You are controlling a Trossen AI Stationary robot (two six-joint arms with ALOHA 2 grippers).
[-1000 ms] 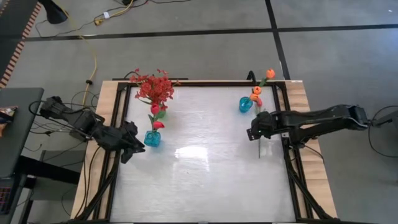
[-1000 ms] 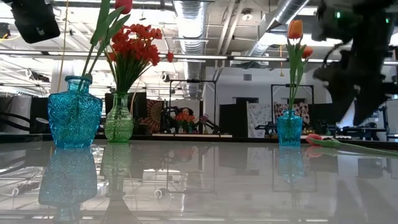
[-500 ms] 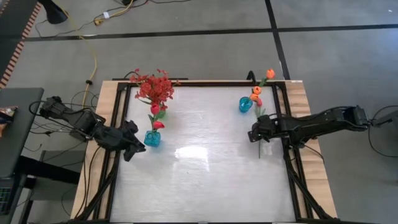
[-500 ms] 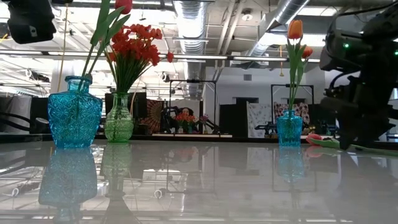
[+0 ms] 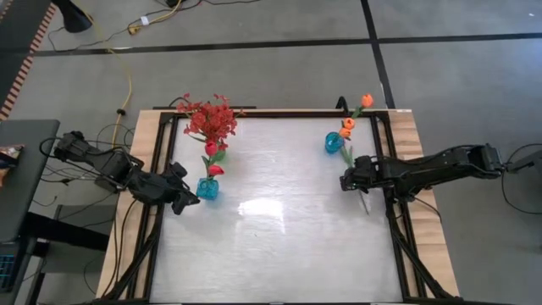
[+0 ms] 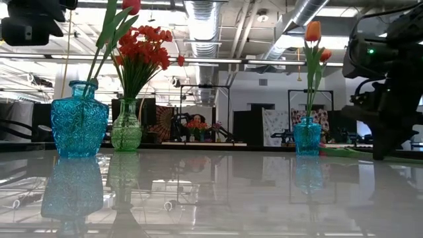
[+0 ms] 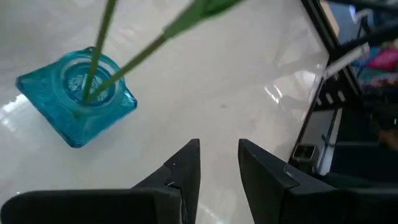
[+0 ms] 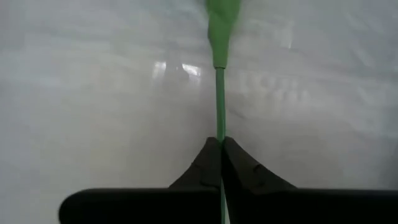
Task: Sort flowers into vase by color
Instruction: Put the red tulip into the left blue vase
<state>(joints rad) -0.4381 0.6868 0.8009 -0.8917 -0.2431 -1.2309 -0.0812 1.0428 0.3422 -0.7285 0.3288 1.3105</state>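
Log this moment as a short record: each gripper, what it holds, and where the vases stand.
right gripper: shut on flower stem, low at the table's right side
left gripper: slightly open, empty, beside left blue vase
green vase: red spray, far left
right blue vase: orange tulips, far right
table: white, glossy

glossy white tabletop [image 5: 279, 246], faceted blue glass vase [image 6: 79, 122], matt black hand [image 8: 221, 163], wooden table edge [image 5: 426, 212]

Flowers [image 5: 212, 119] upright in three vases; one green-stemmed tulip [image 5: 355, 168] flat on table.
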